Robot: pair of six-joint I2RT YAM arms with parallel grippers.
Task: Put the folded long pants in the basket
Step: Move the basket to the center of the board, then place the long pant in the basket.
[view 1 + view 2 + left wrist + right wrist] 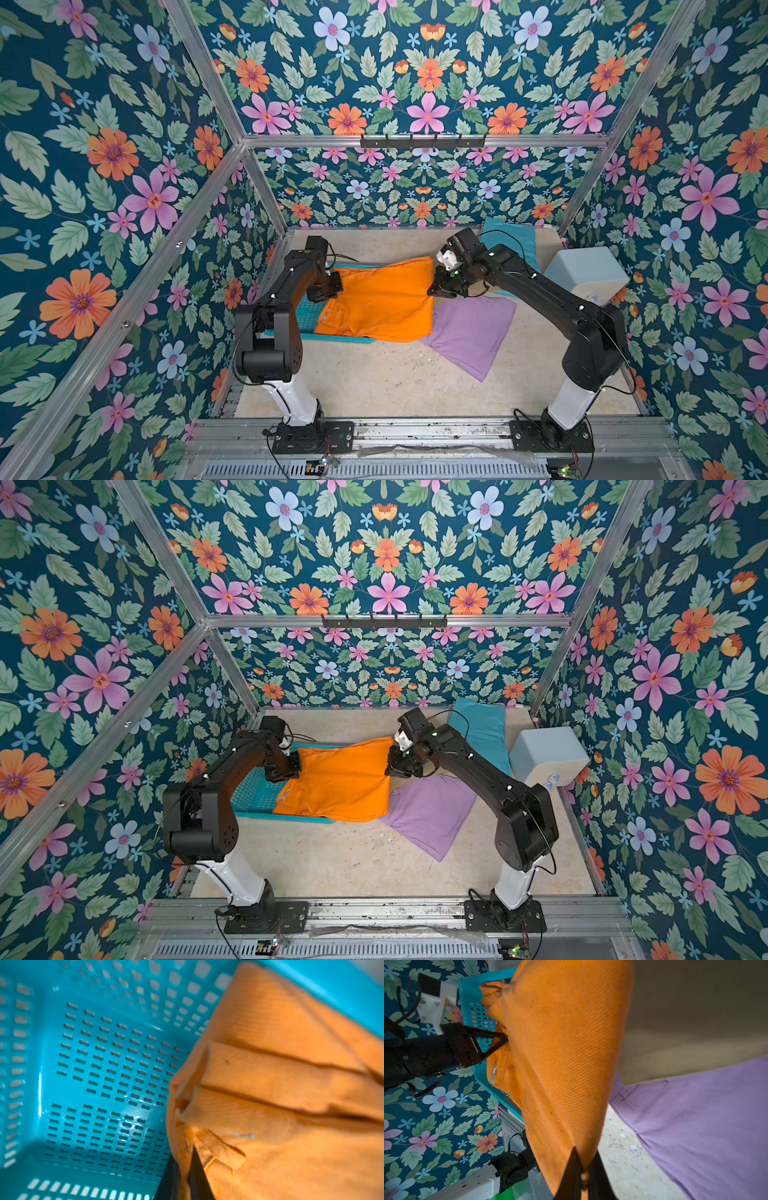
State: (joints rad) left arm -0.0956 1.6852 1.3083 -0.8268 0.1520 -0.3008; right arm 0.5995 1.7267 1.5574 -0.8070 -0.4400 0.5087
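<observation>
The basket (93,1084) is glossy plastic, the orange pants (560,1043) matt twill cloth, the tabletop (374,382) rough.

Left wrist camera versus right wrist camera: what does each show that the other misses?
Left wrist only: the basket's slotted floor and the orange pants' stacked folds. Right wrist only: the lilac pants, the tan pants and the left gripper seen from outside. Shared: the basket and the orange pants, which the left gripper and the right gripper each pinch shut.
</observation>
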